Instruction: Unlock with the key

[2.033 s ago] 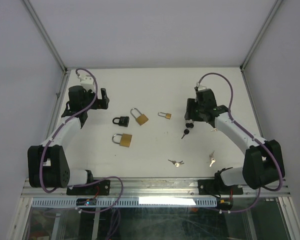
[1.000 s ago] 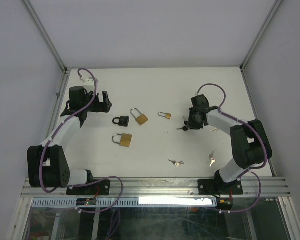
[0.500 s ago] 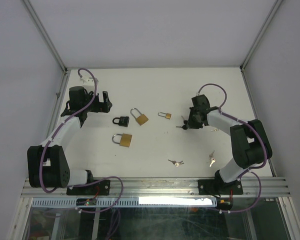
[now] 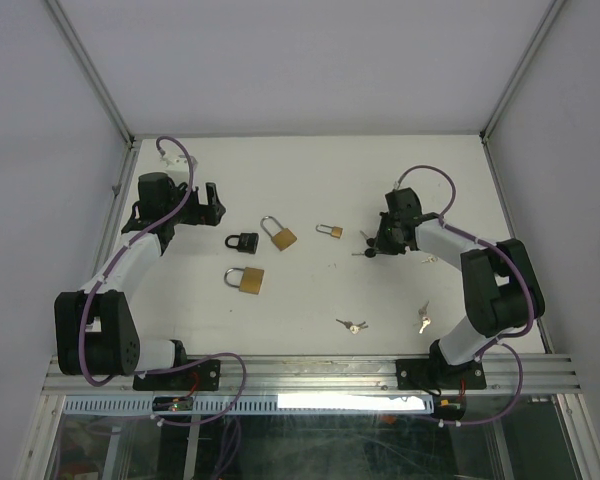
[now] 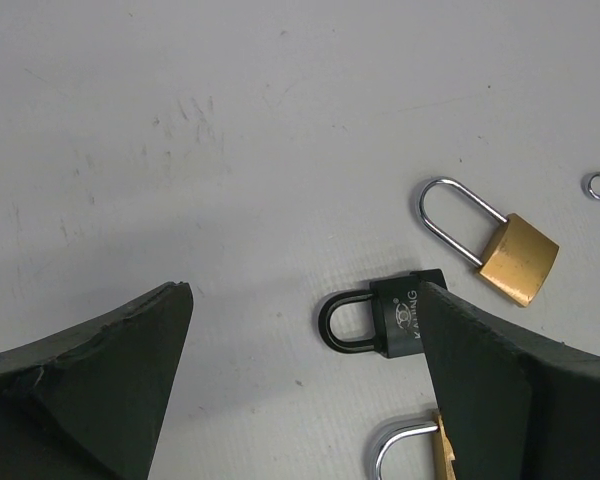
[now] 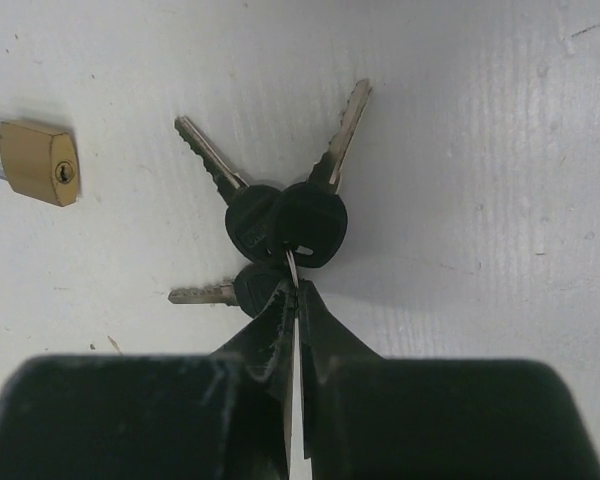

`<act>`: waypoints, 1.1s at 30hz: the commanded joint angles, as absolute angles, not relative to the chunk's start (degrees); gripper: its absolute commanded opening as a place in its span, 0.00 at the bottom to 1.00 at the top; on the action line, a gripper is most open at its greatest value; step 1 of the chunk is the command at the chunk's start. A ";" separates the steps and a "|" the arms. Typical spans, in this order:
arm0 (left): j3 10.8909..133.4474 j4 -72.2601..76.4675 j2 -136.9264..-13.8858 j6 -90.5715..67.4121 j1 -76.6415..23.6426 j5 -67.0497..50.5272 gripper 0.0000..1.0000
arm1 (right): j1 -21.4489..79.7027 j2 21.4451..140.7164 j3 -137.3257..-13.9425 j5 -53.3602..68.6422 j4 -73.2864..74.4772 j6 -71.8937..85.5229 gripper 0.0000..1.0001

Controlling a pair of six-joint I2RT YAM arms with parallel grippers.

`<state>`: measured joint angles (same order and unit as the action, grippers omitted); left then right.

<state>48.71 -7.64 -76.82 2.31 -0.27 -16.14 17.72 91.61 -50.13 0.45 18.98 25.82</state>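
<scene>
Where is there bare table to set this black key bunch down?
Bare: the far strip of white table behind the padlocks, and the middle patch between the square brass padlock, small brass padlock and silver keys. Crowded: around the black padlock.

site: robot lab cell | cues: aluminium frame, blank panel walls, white table, bolted arms
</scene>
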 commanded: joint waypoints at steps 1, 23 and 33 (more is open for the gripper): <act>50.63 -5.34 -74.48 3.29 0.00 -19.55 0.99 | 17.69 88.56 -51.20 3.25 16.80 25.22 0.00; 72.52 -22.63 -79.58 4.23 -20.90 -49.45 0.55 | 36.32 66.55 -54.17 11.62 -9.15 46.00 0.00; 74.86 -24.17 -79.42 15.79 -23.82 -48.40 0.35 | 42.67 66.30 -54.82 11.62 -17.51 46.00 0.00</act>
<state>71.59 -24.23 -80.27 8.21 -23.79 -50.06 41.67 68.40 -52.12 11.42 -9.98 44.97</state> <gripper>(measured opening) 0.357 0.009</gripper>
